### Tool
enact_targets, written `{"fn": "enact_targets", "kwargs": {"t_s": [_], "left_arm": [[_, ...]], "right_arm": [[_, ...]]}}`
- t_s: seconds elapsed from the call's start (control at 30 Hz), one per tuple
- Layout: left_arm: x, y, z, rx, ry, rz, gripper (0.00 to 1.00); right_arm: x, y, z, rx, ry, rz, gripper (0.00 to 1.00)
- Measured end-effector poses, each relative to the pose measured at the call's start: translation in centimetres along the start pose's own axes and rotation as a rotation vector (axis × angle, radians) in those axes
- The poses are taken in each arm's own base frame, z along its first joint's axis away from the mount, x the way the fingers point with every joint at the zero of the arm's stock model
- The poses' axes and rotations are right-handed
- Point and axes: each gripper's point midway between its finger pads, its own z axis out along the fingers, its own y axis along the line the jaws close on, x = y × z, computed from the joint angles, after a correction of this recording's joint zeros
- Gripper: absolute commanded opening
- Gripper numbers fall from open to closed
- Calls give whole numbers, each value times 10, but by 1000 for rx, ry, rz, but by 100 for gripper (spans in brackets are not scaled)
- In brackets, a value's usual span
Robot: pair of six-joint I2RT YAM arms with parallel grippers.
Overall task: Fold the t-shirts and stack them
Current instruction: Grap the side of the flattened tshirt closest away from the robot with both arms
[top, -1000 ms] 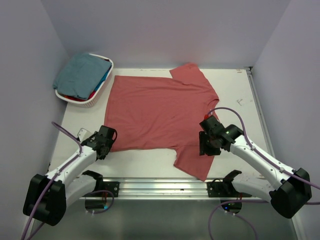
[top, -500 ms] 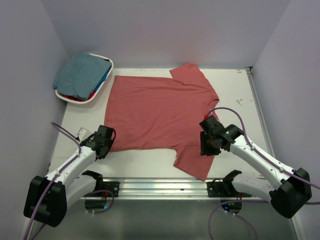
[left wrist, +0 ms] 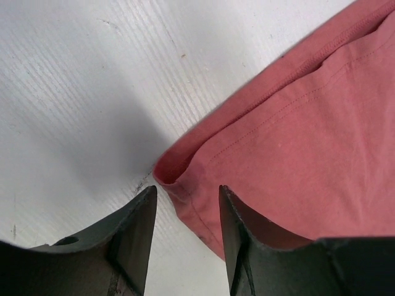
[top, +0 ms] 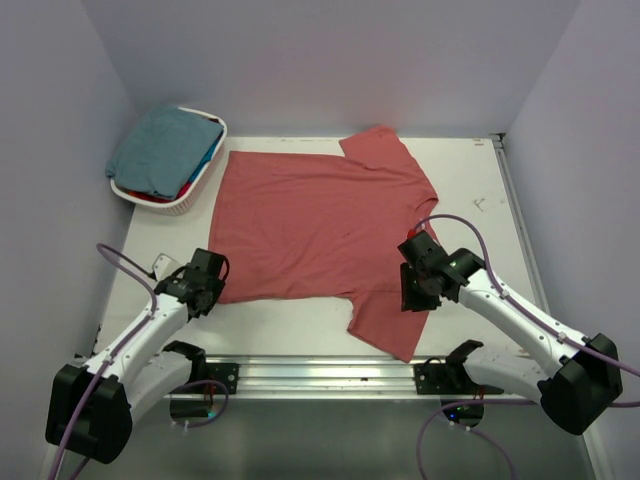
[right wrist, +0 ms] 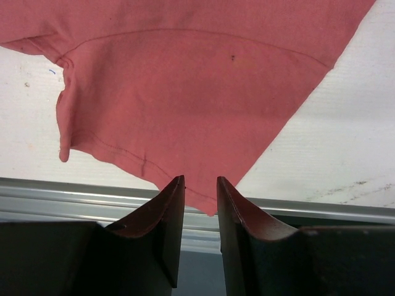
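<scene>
1. The left gripper (left wrist: 187, 190) has its fingers spread and grips nothing. The hem corner of the red shirt (top: 310, 225) lies in the gap between them, flat on the table (top: 470, 190).
2. At that corner the hem is doubled over, with stitching lines running away from the fingers.
3. The right gripper (right wrist: 200, 180) shows a narrow gap. The pointed tip of the shirt's near sleeve lies well below its fingers. The cloth touches neither finger.
4. Below that tip runs a metal rail (right wrist: 74, 197).
5. The shirt is faded brick-red. It lies spread between the two grippers, hem toward the left one and sleeves toward the right one. One sleeve points away from the arms.
6. The right arm covers the shirt's edge beside it, so the collar cannot be made out.
7. Beyond the left gripper a basket (top: 205, 185) holds a crumpled teal shirt (top: 165, 150). Slivers of blue and red cloth beneath it are mostly hidden.
</scene>
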Motion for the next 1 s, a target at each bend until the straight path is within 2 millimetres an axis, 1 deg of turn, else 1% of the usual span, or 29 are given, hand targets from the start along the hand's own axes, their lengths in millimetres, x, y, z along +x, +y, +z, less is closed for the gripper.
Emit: {"fn": "enact_targets", "kwargs": {"t_s": [0.1,0.3,0.4,0.43,0.5,0.53,0.6,0.63,0.87,1.0], "left_arm": [[-1,-1,0,-1,-5,8,46],[4,5,7,-43,4,38,45],[4,4,8,-45,3,40,37],[3,3,9,-41,1,38,30],[3,2,9,-36,-2,38,24],[3,1,9,-34,-2,39,17],[3,1,9,-32,-3,40,8],[3,1,9,-31,-3,41,0],[1,-1,7,-20,-6,43,0],[-1,-4,-1,2,2,43,0]], "right_arm": [[0,0,0,0,0,0,31],[0,0,0,0,-1,0,30],[0,0,0,0,-1,0,29],[0,0,0,0,-1,0,28],[0,0,0,-1,-1,0,27],[0,0,0,0,-2,0,26],[0,0,0,0,-2,0,25],[-1,0,0,0,-2,0,25],[-1,0,0,0,-3,0,22],[2,-2,0,10,7,4,15]]}}
